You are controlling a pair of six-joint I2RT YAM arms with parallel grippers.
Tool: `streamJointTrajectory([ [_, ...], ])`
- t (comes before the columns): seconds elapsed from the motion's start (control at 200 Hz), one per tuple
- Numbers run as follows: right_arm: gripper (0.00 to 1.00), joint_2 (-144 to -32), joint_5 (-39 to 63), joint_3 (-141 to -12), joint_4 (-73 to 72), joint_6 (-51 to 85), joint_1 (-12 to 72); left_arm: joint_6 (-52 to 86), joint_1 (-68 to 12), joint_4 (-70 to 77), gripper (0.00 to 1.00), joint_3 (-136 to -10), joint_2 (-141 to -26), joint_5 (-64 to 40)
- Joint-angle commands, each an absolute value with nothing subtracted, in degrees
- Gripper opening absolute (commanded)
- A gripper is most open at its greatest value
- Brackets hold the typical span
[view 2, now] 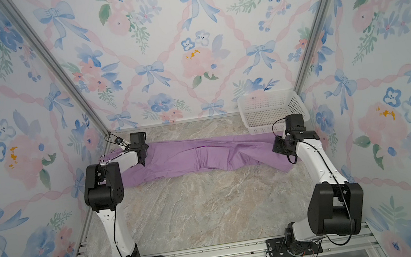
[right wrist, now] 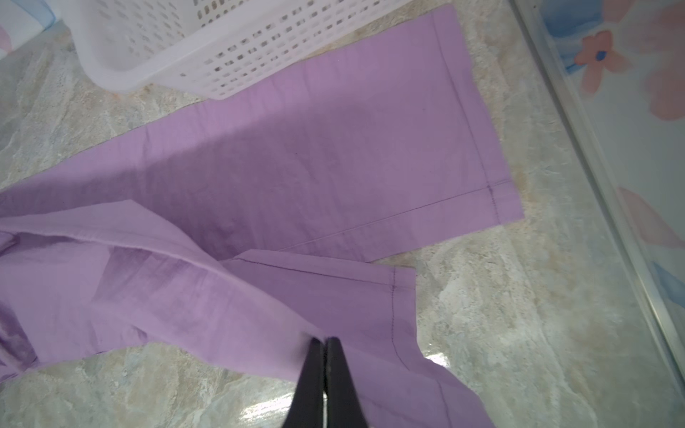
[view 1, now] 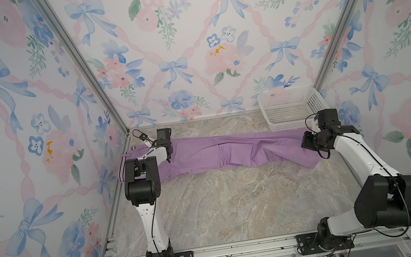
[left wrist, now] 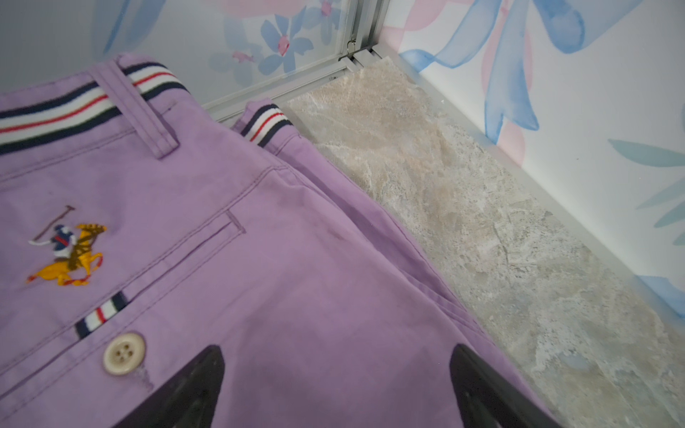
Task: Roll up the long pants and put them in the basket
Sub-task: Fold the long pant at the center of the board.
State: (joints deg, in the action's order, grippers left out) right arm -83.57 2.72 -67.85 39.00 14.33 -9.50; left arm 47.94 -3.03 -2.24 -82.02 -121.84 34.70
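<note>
**Purple pants stretched across a desk between two robot claws**

The long pants [view 1: 216,155] lie lengthwise across the far part of the marble-patterned desk [view 1: 224,209], reaching from the left claw to the right claw. The left claw [left wrist: 335,348] points down at the seat of the pants with its fingers spread wide. Both fingers are over purple cloth, but it is unclear whether they touch it. Just ahead of this claw, the left wrist view shows a cream button [left wrist: 123,354] and a small embroidered horse-and-rider logo [left wrist: 68,255]. Further on is the waistband [left wrist: 55,115], striped dark, white and red.

The right claw [right wrist: 323,339] is pressed together, pinching a raised fold of the nearer leg close to its hem. The other leg lies flat beyond that claw. Its long edge runs right beside a white perforated basket [right wrist: 241,55], which stands on the desk past the right claw.
</note>
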Motion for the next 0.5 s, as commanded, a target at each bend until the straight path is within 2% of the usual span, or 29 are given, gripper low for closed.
streamJointTrajectory([
  [0.0, 0.00, -88.6, 3.0, -71.9, 38.7, 13.1, -12.1, 46.0, -2.9, -2.5, 0.98, -84.7, -123.7, 33.3],
  [0.495, 0.00, -114.0, 2.2, -97.4, 40.4, 8.1, -13.6, 45.0, -2.3, -2.5, 0.98, -88.8, -127.2, 29.6],
])
